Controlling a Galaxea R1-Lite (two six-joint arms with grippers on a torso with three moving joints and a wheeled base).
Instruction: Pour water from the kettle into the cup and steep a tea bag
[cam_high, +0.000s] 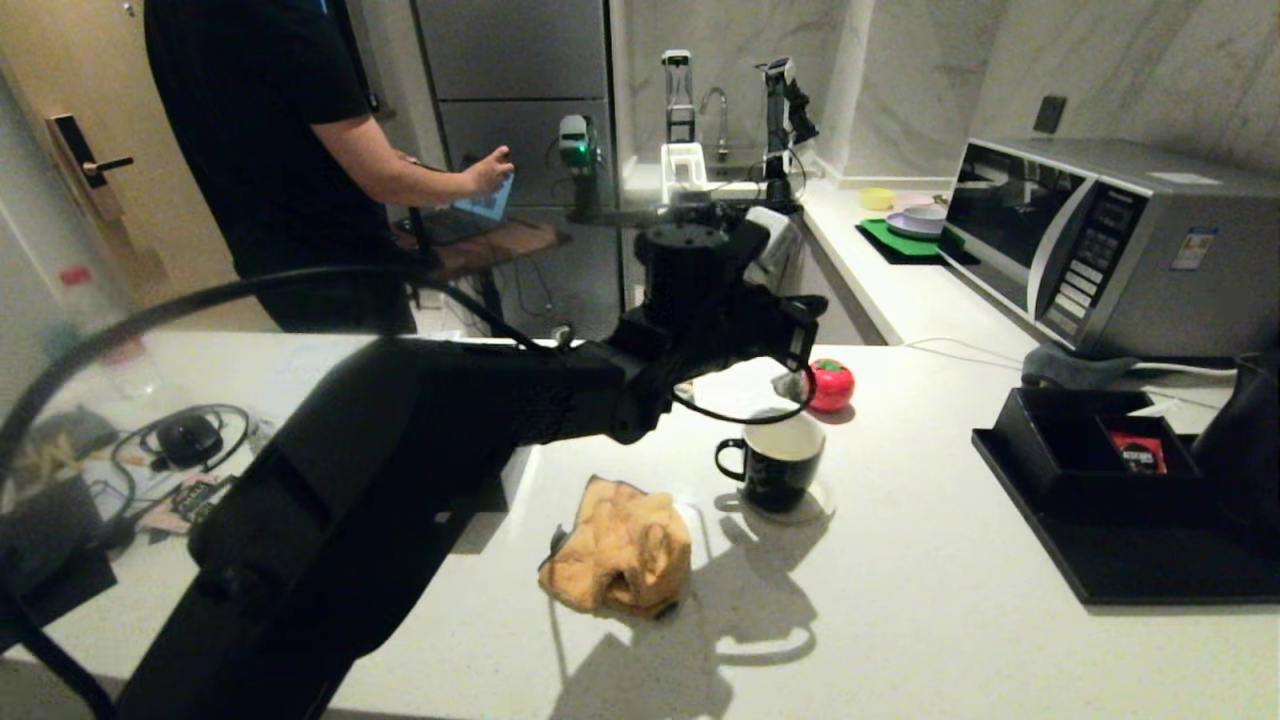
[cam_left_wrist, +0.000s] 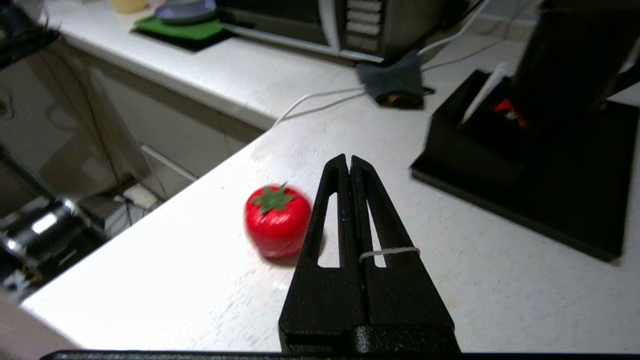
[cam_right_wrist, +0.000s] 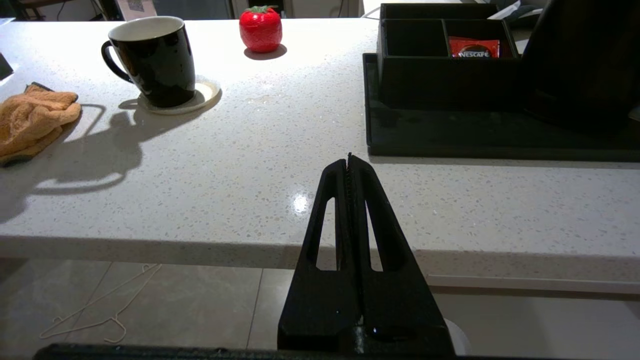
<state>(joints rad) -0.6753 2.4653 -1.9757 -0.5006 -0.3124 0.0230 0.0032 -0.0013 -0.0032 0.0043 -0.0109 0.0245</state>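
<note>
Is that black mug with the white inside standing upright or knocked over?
Upright. The black ceramic mug with white inside stands on a pale round coaster, rim level and facing up, handle out to one side.

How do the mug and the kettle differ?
The mug is small and glossy with a white inside; the kettle is far bigger and all dark. The mug stands on a pale coaster on the bare counter; the kettle stands on the black tray. Both are black and upright.
</note>
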